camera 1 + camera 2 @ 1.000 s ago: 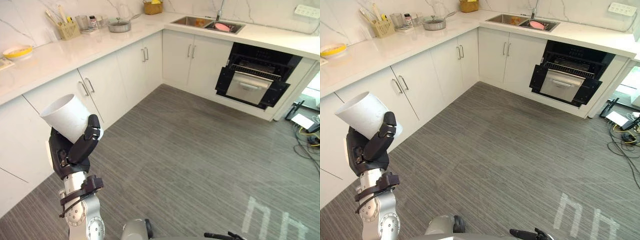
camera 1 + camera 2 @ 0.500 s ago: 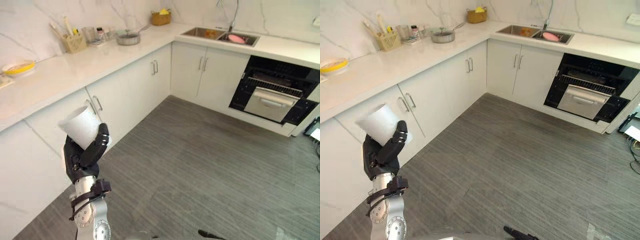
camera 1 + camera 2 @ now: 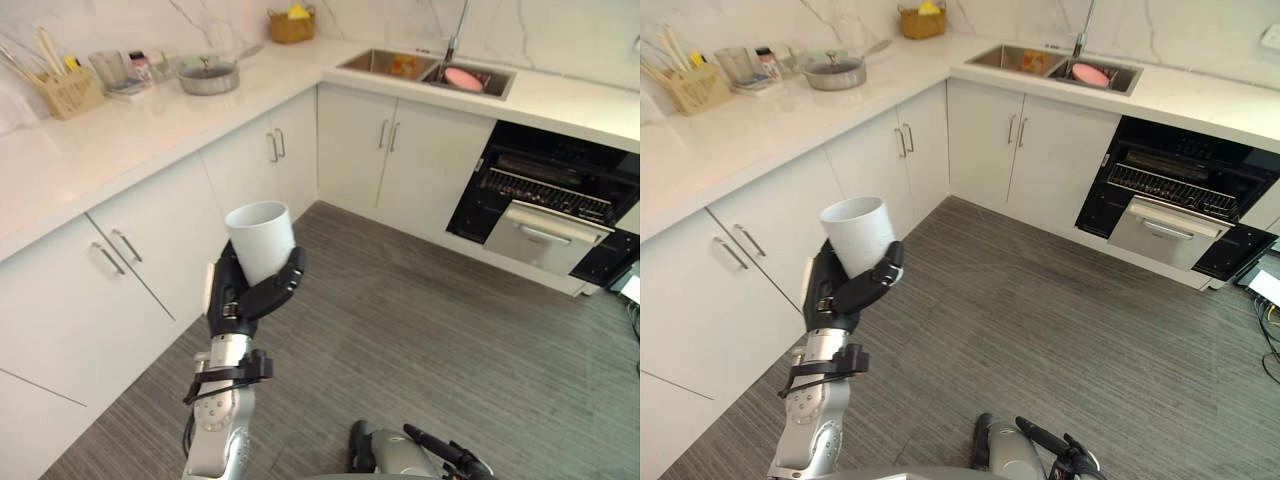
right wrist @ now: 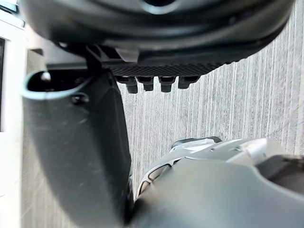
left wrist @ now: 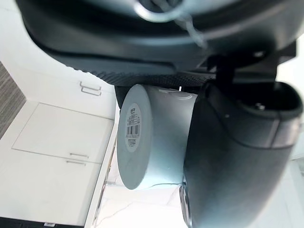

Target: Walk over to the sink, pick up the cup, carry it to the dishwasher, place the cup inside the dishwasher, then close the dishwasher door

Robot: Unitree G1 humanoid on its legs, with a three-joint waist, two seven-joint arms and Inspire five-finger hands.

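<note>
My left hand (image 3: pixel 243 298) is shut on a white cup (image 3: pixel 262 239), held upright at chest height over the grey floor, beside the left cabinets. In the left wrist view the cup's base with its barcode label (image 5: pixel 135 141) faces the camera, and the thumb (image 5: pixel 228 156) curls round its side. The dishwasher (image 3: pixel 545 198) stands at the far right under the counter, its dark front open and a silver panel tipped out. The sink (image 3: pixel 425 68) is left of it, with a pink thing inside. My right hand (image 3: pixel 445 456) hangs low at the bottom edge, open and holding nothing.
White cabinets (image 3: pixel 120 270) run along the left and the back under a marble counter (image 3: pixel 150 110). On the counter stand a lidded pan (image 3: pixel 208 76), a utensil holder (image 3: pixel 68 88) and a basket (image 3: pixel 290 24). Grey striped floor (image 3: pixel 430 340) lies between me and the dishwasher.
The camera has swung, so the counter and dishwasher sit differently in the picture. My left hand has brought the cup in toward the middle and turned it from tilted to upright.
</note>
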